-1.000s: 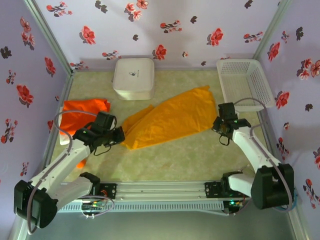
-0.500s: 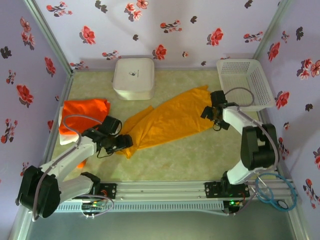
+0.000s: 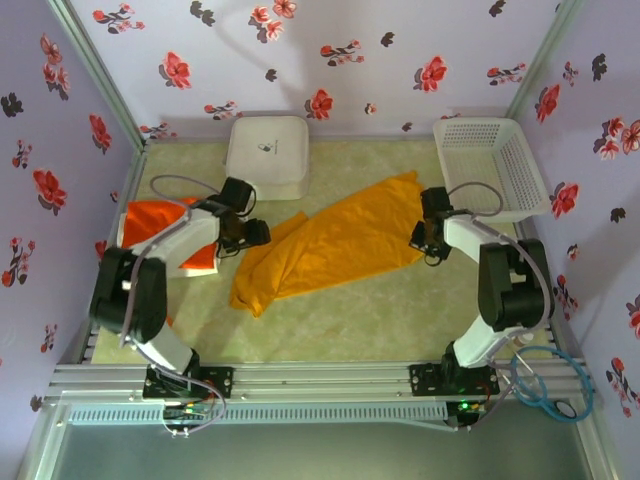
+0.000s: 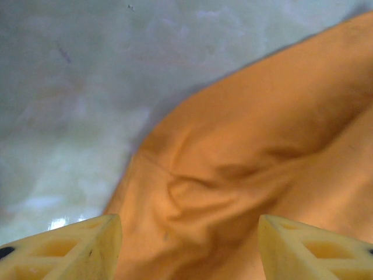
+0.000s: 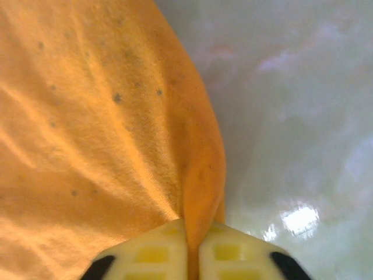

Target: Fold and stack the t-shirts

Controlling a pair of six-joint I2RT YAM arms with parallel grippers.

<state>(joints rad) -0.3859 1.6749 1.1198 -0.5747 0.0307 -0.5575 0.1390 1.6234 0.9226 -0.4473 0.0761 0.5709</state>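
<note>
Pale worktop (image 3: 400,310): mustard t-shirt (image 3: 330,245) sprawls centre, 8 to 2 o'clock. Your right fingers (image 5: 205,252) pinch its 3 o'clock hem; left fingers (image 3: 252,232) gape empty at 9 o'clock. One-sided lift would likely drag, bunching cloth.

No readable text, white box (image 3: 267,158) logo — blurred

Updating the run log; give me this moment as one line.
left claw: open above mustard yellow-orange cloth t-shirt | right claw: shut on that t-shirt's edge

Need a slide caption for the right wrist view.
Right gripper, shut, pinches the mustard t-shirt by its edge; pale tabletop to the right.
</note>
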